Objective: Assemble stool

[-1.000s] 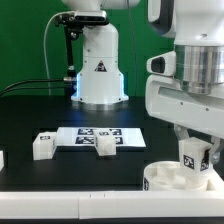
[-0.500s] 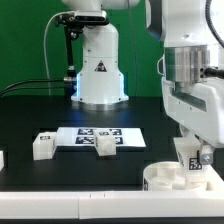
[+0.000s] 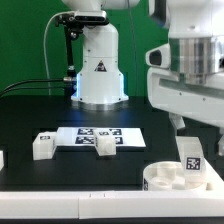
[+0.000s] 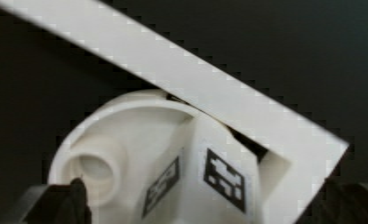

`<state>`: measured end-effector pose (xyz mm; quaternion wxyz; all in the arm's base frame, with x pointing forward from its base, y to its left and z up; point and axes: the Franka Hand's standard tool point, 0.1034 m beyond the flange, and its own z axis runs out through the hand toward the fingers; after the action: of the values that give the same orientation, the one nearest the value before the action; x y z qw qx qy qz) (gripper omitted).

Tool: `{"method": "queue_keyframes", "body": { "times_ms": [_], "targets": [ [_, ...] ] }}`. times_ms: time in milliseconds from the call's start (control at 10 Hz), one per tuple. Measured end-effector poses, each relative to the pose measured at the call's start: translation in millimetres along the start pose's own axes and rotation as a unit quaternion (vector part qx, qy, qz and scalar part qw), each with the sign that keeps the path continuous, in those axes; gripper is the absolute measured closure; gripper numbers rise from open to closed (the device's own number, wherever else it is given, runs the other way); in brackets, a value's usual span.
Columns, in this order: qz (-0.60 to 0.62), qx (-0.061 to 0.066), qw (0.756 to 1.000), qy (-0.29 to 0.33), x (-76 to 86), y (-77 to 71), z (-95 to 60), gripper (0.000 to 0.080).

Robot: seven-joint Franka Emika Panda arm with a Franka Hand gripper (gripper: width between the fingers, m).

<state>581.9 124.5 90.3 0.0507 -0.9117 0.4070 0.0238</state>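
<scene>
The stool's round white seat point(image 3: 170, 179) lies at the table's front, on the exterior view's right. One short white leg point(image 3: 191, 156) with black tags stands upright in it. My gripper point(image 3: 196, 132) hangs open just above that leg, not touching it. In the wrist view the seat point(image 4: 119, 140) and the tagged leg point(image 4: 225, 178) show in the lower middle. The dark fingertips point(image 4: 56, 205) stand wide apart on either side of the leg, with my gripper point(image 4: 207, 212) centred over it. Two loose legs point(image 3: 43, 145) point(image 3: 103, 146) lie further to the left.
The marker board point(image 3: 85, 133) lies flat mid-table, one loose leg resting at its front edge. The robot's white base point(image 3: 98, 70) stands behind it. Another small white piece point(image 3: 2, 158) shows at the left edge. The table's white front edge point(image 4: 199, 75) runs beside the seat.
The jaws have opened off the leg and the hand has risen a little. The leg stays upright in the seat.
</scene>
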Motion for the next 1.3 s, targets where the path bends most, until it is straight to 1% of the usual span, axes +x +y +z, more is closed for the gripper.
{"method": "queue_keyframes", "body": {
  "times_ms": [100, 400, 500, 600, 700, 800, 900, 1000, 1200, 1300],
  "targets": [
    [-0.047, 0.001, 0.999, 0.0, 0.2, 0.7, -0.9, 0.0151],
    [-0.137, 0.0, 0.991, 0.0, 0.5, 1.2, 0.3, 0.015],
    [-0.198, -0.007, 0.98, 0.001, 1.0, 1.7, -2.3, 0.015],
    [-0.27, -0.014, 0.963, 0.006, 3.4, -0.5, -11.6, 0.015],
    [-0.324, -0.013, 0.946, 0.012, 6.5, -2.5, -18.3, 0.015],
    [-0.419, -0.019, 0.908, 0.016, 8.4, -2.2, -19.3, 0.015],
    [-0.471, -0.024, 0.882, 0.016, 8.8, -1.5, -17.2, 0.015],
    [-0.498, -0.026, 0.866, 0.015, 9.4, -0.4, -14.9, 0.015],
    [-0.556, -0.031, 0.83, 0.014, 11.3, 0.8, -14.9, 0.015],
    [-0.591, -0.033, 0.806, 0.013, 12.3, 1.8, -14.2, 0.015]
  ]
}}
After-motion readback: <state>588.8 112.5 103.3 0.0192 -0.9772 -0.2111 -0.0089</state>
